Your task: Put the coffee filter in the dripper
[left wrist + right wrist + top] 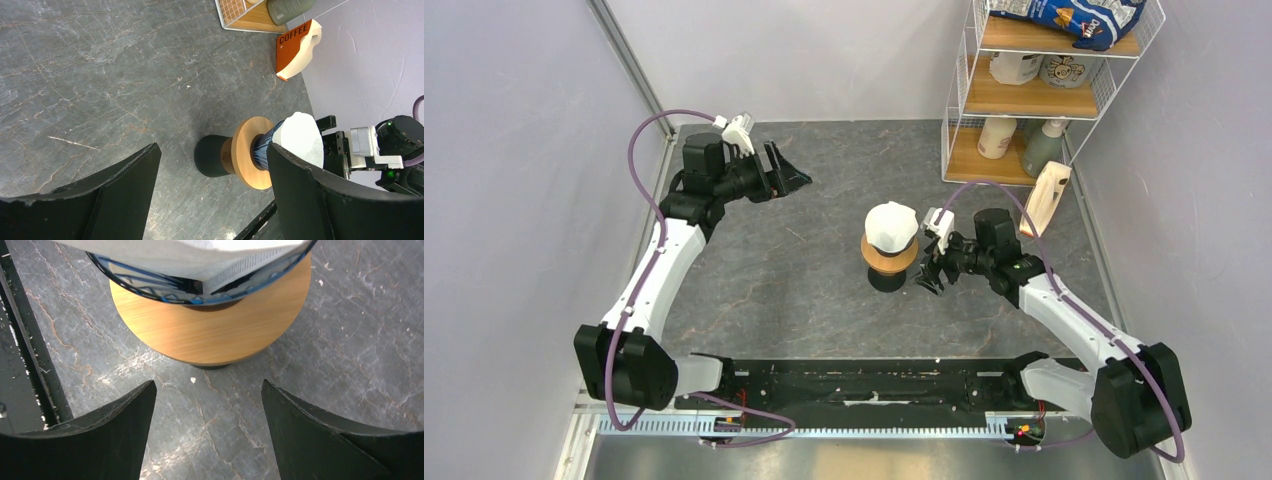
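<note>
The white paper coffee filter (pixel 891 224) sits inside the dark-blue ribbed dripper (pixel 263 146), which rests on a flat orange ring (pixel 889 259) atop a dark vessel (pixel 886 279) mid-table. In the right wrist view the filter (pixel 200 255) fills the dripper's blue rim (pixel 150 287); it also shows in the left wrist view (pixel 300 137). My right gripper (pixel 929 279) is open and empty, just right of the stand. My left gripper (pixel 792 172) is open and empty, raised at the far left, well apart from the stand.
A wire shelf (pixel 1049 90) with bottles and a snack bag stands at the back right. An orange-and-white "COFFEE" holder (pixel 1044 198) leans beside it near the right wall. A black rail (pixel 874 385) runs along the near edge.
</note>
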{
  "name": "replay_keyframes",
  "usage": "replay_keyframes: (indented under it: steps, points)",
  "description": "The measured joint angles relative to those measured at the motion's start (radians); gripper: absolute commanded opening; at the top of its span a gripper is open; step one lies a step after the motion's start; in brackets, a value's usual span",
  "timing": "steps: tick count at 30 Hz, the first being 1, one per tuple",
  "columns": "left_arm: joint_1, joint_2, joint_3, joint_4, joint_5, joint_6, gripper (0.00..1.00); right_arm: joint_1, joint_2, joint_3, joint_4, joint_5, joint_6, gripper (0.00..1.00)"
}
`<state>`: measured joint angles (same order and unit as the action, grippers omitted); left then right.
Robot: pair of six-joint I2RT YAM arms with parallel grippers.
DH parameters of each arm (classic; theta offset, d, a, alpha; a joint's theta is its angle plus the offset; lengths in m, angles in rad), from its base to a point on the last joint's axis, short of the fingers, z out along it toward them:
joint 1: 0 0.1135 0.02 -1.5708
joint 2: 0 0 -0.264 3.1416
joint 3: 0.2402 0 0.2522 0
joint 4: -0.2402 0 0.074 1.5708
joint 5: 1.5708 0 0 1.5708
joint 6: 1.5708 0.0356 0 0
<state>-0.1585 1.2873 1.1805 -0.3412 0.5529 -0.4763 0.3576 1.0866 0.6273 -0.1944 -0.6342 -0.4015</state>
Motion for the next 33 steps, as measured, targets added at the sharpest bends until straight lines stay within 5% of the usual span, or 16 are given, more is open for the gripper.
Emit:
replay_keyframes:
  steps: [16,33]
  points:
    - [0.002,0.006,0.000,0.008,0.026,-0.010,0.88,-0.060,0.055,-0.020,0.070,-0.104,-0.142,0.85]
    - [0.046,0.087,0.010,-0.129,0.052,0.085,0.95,-0.179,-0.055,-0.021,-0.032,-0.111,-0.093,0.86]
